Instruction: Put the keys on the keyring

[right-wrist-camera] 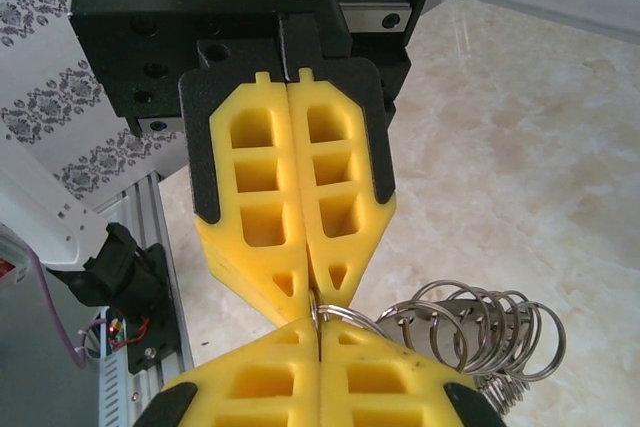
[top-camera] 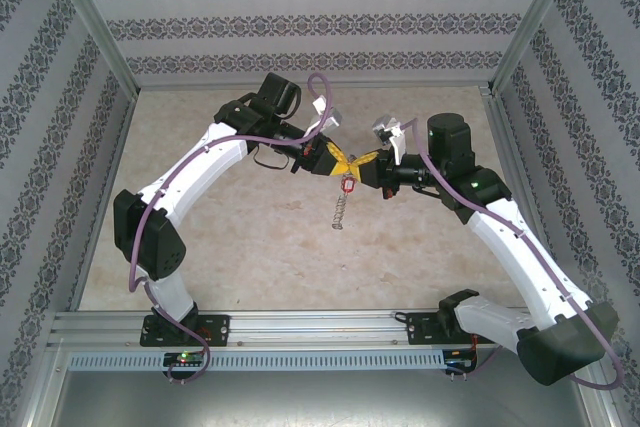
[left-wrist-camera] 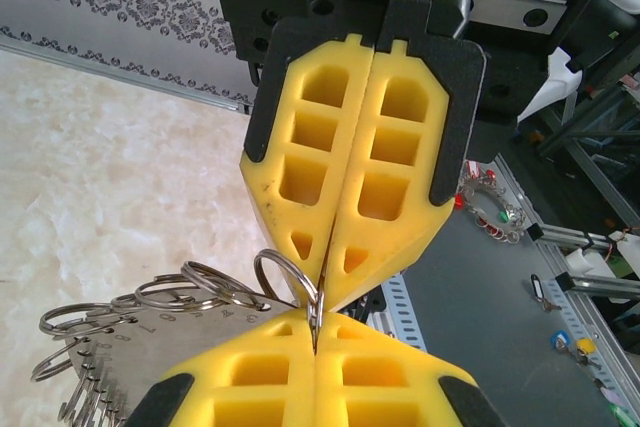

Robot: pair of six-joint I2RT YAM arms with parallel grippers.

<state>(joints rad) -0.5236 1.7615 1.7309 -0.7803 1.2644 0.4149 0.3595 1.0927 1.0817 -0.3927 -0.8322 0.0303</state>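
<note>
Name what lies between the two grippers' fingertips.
A thin ring of the keyring, pinched by left gripper and right gripper; both wrist views show it.

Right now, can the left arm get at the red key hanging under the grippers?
Probably not: the left gripper is shut on the keyring, tip to tip with the right gripper. The red key hangs close beneath, but grabbing it means letting go first.

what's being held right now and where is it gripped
the keyring, pinched on its thin wire at the top by both the left gripper and the right gripper
</note>
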